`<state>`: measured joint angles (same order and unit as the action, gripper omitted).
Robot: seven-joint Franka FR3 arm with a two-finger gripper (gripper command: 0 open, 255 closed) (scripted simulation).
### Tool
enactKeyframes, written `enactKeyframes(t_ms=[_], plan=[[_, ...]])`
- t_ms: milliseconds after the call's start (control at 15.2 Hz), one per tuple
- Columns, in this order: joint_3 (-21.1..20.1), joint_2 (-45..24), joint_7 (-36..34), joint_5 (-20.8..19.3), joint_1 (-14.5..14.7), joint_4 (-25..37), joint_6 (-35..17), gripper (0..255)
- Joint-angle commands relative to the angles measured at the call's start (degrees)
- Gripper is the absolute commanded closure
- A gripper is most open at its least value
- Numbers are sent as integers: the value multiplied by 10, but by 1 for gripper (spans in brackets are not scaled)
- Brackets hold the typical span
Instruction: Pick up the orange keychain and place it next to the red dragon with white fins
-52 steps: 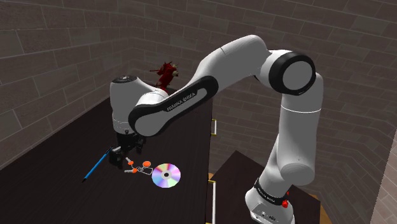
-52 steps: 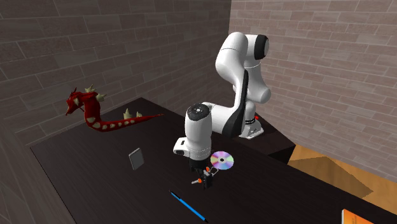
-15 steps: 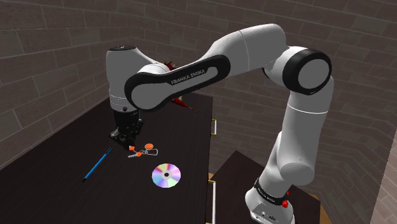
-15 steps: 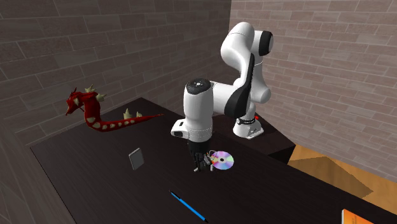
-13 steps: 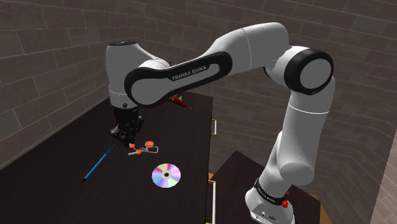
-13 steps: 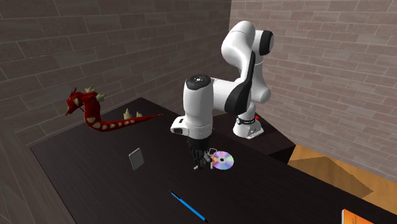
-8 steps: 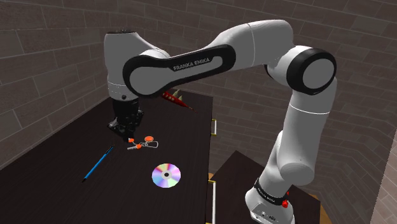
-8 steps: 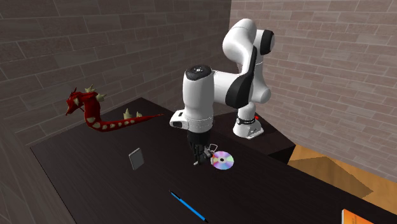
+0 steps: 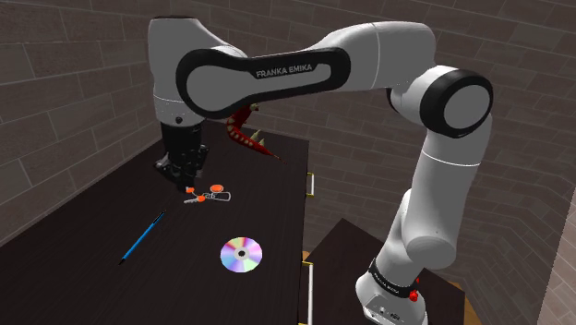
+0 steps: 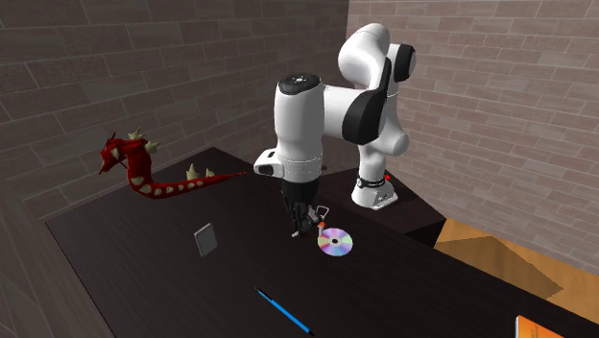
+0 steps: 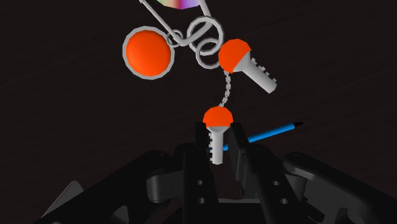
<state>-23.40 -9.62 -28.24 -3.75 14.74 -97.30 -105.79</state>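
My gripper [image 11: 217, 139] is shut on one small key of the orange keychain [image 11: 147, 52]. Its orange disc, rings and a second key [image 11: 247, 63] dangle off the held key by a short chain. In the shoulder view the gripper [image 9: 187, 186] holds the keychain [image 9: 214, 194] above the dark table [image 9: 83, 249]. The red dragon with white fins [image 10: 154, 175] lies at the table's far end in the second exterior view. Its tail [image 9: 251, 140] shows behind my arm. The gripper [image 10: 305, 229] is still well apart from the dragon.
A shiny CD [image 9: 241, 254] lies on the table below the keychain's side, also seen as the CD [image 10: 335, 242]. A blue pen [image 9: 141, 238] lies nearer the front. A small grey card [image 10: 203, 239] rests between gripper and dragon. The table edge runs along the shoulder view's right.
The arm has risen and swung toward the far end of the table, carrying the keychain up off the surface and away from the CD. The fingers stayed shut.
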Motion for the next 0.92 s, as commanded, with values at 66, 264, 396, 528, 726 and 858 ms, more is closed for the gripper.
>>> enactKeyframes(t_ms=[66, 264, 396, 528, 726, 858], plan=[[-1, 2, 0, 1, 1, 20, 22, 255], [-1, 3, 1, 2, 1, 42, 45, 255], [-1, 2, 1, 2, 2, 58, 60, 255], [-2, 1, 1, 1, 2, 75, 76, 255], [-2, -2, 0, 0, 4, 102, 100, 255], [-3, -4, 0, -1, 5, 120, 117, 255]])
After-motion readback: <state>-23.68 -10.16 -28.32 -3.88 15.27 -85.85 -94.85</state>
